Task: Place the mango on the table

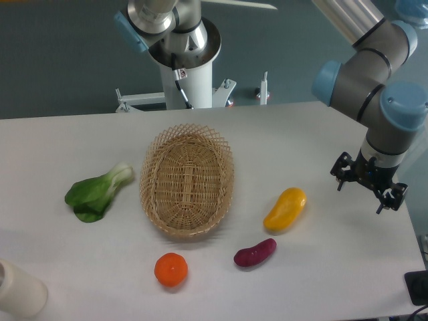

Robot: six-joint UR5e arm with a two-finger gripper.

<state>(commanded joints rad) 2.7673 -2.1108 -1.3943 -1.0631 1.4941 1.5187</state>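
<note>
The mango [285, 209] is a yellow fruit shading to orange at its upper end. It lies on the white table [321, 134] to the right of the wicker basket. My gripper [368, 181] hangs at the right side of the table, to the right of the mango and apart from it. Its fingers are spread and hold nothing.
An oval wicker basket [187, 180] stands mid-table with nothing in it. A green leafy vegetable [97, 192] lies to its left. A round orange fruit [170, 269] and a dark purple vegetable [255, 253] lie in front. A white cylinder [17, 291] is at the front left corner.
</note>
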